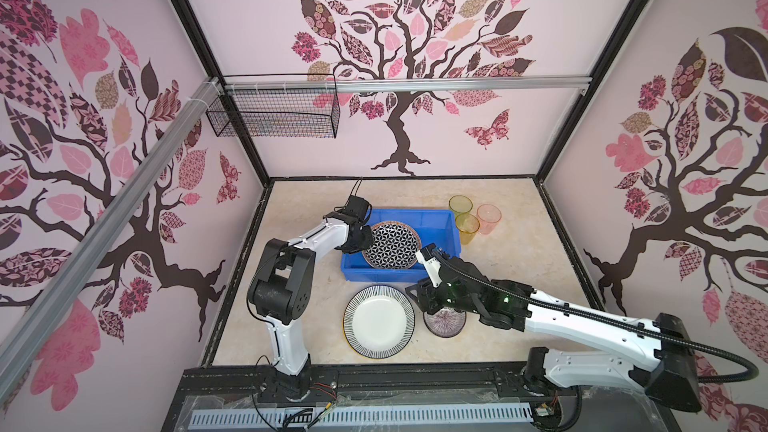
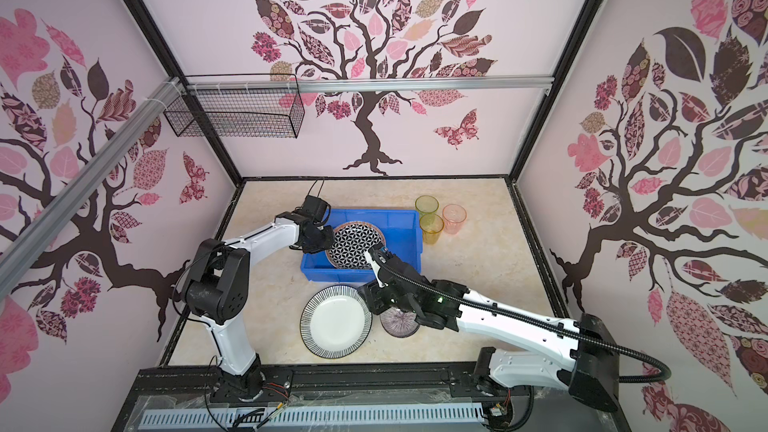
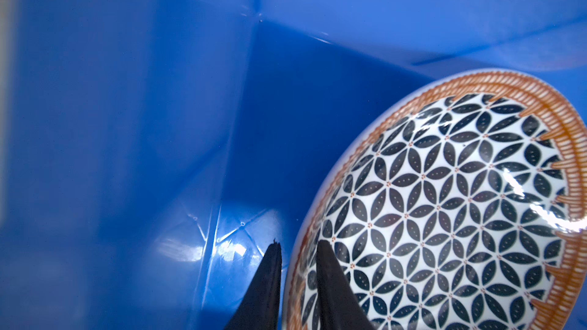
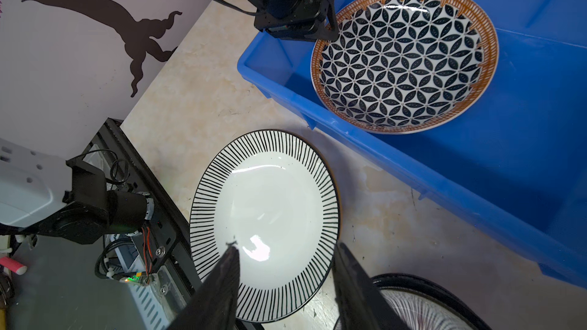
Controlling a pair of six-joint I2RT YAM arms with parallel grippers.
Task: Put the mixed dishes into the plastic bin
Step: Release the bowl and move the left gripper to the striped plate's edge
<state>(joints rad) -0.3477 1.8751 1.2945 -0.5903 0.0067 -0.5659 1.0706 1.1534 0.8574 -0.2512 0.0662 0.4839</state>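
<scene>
Black wire basket (image 1: 272, 112) hung on aluminium rail (image 1: 457, 86), tree-patterned walls (image 1: 266, 14), beige marbled tabletop (image 1: 519, 251)

Pink tree-mural walls (image 1: 257, 14), marbled beige tabletop (image 1: 519, 251), black wire basket (image 1: 274, 116)

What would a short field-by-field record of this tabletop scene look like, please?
container: blue plastic bin, mid-table
in container: geometric plate, apparently tilted
on table: striped-rim plate; purple-striped bowl beside it; three cups right of the bin in both top views
left end effector: fingers straddle the geometric plate's rim, one inside and one outside; grip unclear
right end effector: open, empty, above the striped-rim plate's edge
left to place: striped-rim plate, bowl, cups
</scene>
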